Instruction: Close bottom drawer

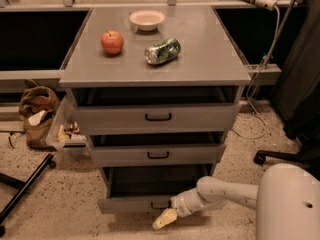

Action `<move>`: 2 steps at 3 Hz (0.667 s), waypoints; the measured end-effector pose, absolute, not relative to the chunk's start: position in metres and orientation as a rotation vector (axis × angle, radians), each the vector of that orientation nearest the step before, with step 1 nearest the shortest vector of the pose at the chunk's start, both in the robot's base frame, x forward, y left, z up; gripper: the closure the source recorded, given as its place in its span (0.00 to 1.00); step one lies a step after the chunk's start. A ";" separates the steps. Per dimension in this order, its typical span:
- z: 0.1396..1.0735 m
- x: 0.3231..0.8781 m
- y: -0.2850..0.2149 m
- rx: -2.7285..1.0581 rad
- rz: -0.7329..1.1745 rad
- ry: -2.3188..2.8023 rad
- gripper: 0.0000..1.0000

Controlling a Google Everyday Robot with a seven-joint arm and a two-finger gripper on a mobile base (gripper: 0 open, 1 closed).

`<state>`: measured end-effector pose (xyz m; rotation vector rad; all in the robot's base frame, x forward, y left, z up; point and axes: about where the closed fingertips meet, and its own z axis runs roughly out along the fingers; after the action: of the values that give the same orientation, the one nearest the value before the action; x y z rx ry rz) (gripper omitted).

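Note:
The bottom drawer (125, 205) is the lowest of three in the grey metal cabinet. It stands pulled out toward me, its dark tray open above the grey front panel with a black handle. My gripper (164, 219) is cream-coloured, on the end of a white arm (225, 191) that reaches in from the lower right. It sits low, just in front of and slightly below the right half of the drawer's front panel, close to or touching it. It holds nothing that I can see.
The top drawer (158, 117) and middle drawer (158, 155) with black handles are slightly open. An apple (112, 42), a can (162, 51) and a bowl (147, 19) sit on the cabinet top. A bag (37, 115) and a bin (67, 131) are left; a chair base (280, 156) is right.

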<state>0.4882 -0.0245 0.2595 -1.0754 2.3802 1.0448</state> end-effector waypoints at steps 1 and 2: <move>0.248 0.480 -0.042 -1.023 1.034 2.420 0.00; 0.230 0.483 -0.039 -1.015 1.066 2.435 0.00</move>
<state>0.4833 -0.0388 0.2299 -1.0148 2.4354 1.0660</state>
